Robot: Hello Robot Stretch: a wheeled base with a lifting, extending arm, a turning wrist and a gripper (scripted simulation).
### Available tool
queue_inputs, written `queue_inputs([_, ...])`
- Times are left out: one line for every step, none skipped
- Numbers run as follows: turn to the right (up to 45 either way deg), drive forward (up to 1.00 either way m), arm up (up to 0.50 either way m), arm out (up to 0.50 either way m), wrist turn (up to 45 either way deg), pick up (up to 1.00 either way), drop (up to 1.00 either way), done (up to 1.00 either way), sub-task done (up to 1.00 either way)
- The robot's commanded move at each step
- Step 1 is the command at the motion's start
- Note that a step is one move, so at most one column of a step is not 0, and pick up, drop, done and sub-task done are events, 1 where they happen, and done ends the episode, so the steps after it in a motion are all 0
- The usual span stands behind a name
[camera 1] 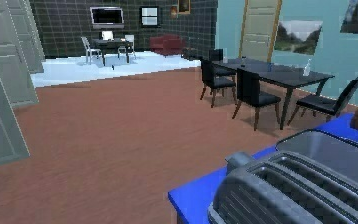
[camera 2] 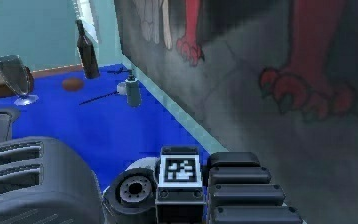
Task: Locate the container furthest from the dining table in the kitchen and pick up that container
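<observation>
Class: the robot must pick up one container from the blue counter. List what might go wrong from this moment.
1. The bottle, glass and shaker stand near each other; the robot may choose the wrong one or topple a neighbour.
2. The end effector shows right by the toaster, so a sweep might snag it.

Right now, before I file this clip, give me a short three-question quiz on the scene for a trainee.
1. True or false: the toaster stands on a blue counter.
2. Multiple choice: what colour are the chairs around the dining table? A red, B black, C white.
3. Fill in: near the wine glass, at the counter's far end, stands a dark ____.
Key: 1 true; 2 B; 3 bottle.
</observation>
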Motion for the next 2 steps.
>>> queue_inputs([0.0,0.00,0.00,0.00,45.0,0.00,0.00,0.00,0.00])
queue_inputs([0.0,0.00,0.00,0.00,45.0,0.00,0.00,0.00,0.00])
